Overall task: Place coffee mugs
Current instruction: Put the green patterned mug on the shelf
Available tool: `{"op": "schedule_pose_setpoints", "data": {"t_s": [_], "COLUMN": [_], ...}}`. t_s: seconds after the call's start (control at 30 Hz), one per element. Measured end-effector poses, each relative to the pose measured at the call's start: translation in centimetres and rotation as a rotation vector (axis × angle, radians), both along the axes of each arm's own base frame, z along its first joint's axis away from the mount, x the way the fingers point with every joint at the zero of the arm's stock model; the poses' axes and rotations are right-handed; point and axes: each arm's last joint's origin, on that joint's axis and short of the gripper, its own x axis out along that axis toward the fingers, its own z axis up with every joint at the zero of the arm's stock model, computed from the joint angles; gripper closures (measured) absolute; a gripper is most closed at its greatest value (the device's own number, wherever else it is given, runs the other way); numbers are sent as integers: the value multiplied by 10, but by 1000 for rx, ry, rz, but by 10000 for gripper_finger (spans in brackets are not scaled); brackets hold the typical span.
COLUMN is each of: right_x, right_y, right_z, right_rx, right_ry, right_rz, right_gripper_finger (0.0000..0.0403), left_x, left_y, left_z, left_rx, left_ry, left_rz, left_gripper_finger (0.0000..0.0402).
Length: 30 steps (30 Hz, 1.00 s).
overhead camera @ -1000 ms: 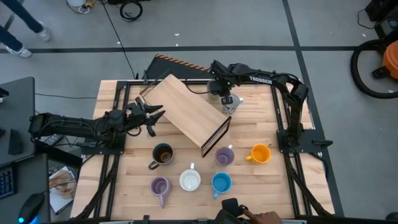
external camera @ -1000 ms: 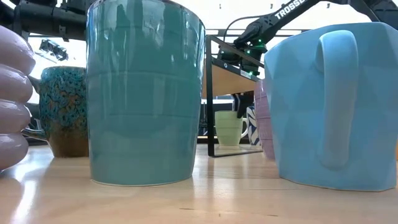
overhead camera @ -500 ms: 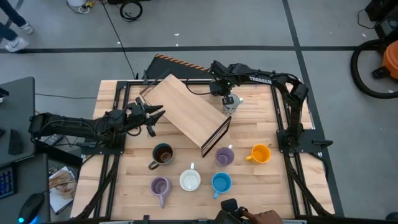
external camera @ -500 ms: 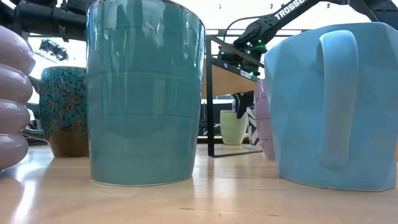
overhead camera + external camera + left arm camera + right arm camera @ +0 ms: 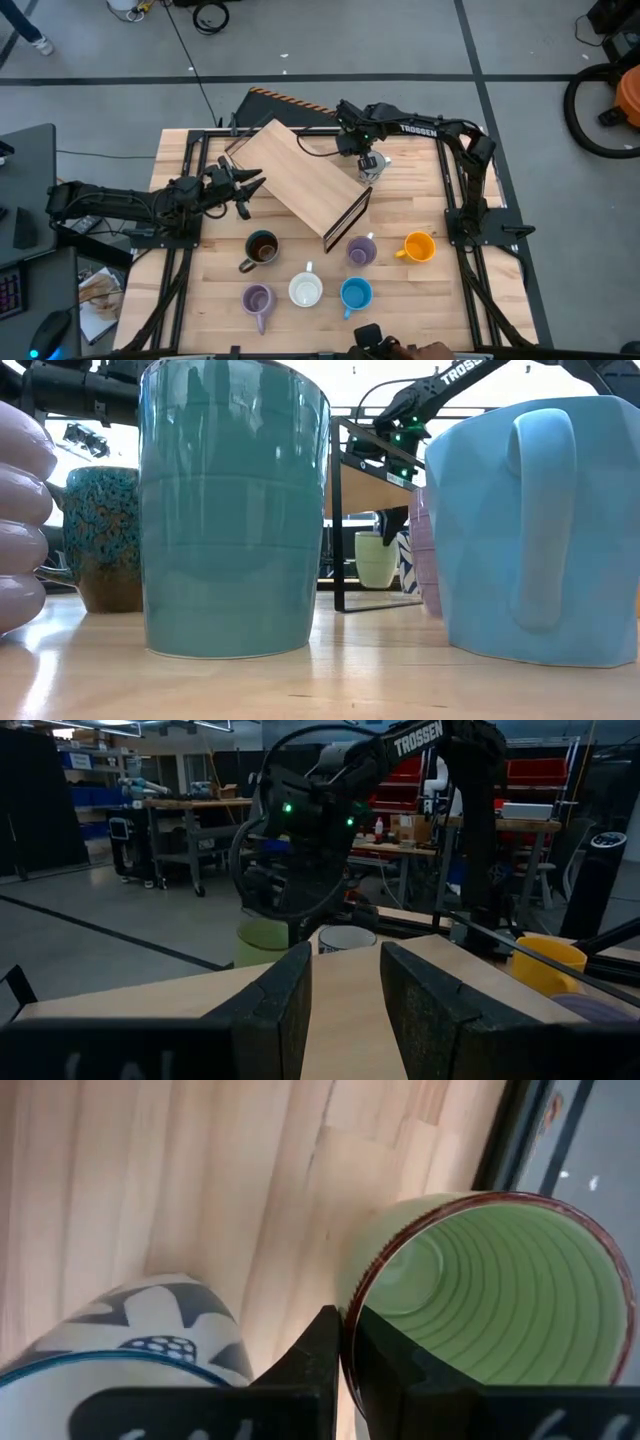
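At the table's far side, the right gripper (image 5: 345, 1370) pinches the green mug's (image 5: 500, 1295) rim.

The surface (image 5: 400, 310) is of pale wood in glued strips, smooth with a soft shine; in the low view it reflects the mugs a little. The wooden board (image 5: 300, 180) lying tilted over the frame looks matt, with fine grain. The frame (image 5: 455, 200) around is of dark metal, not shining.

The mugs look like glazed ceramic. The blue mug (image 5: 535, 530) and the teal one (image 5: 235, 510) are glossy and smooth, with faint rings on the teal. The brown mug (image 5: 100, 535) has a speckled glaze. The green mug (image 5: 500, 1290) shows ridged rings inside, glossy, with a dark rim.

The right tool (image 5: 345, 1355) has matt black fingers (image 5: 310, 1370), like plastic. The left tool (image 5: 345, 995) has rough, grainy black pads (image 5: 420, 1000).
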Motion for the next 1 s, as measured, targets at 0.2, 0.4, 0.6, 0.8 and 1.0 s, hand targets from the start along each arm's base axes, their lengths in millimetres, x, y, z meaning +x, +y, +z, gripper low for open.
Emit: {"op": "schedule_pose_setpoints", "data": {"t_s": [0.2,0.4,0.6,0.8,1.0], "right_x": [5,10,14,20,27], "right_y": [5,14,21,35,54], "right_z": [20,38,58,78,99], "right_rx": [-3,-51,-108,-123,-196], "right_ry": [-5,16,15,-13,-21], "right_rz": [0,9,-7,21,52], "right_gripper_finger": [375,375,375,375,375], "left_x": [0,0,0,0,0], "left_y": [0,0,0,0,0], "left_z": [0,0,-1,-2,-2], "left_rx": [0,0,-1,-1,-2], "left_ry": [2,4,12,17,17], "left_rz": [0,0,0,0,0], "left_gripper_finger": [274,274,274,274,274]}}
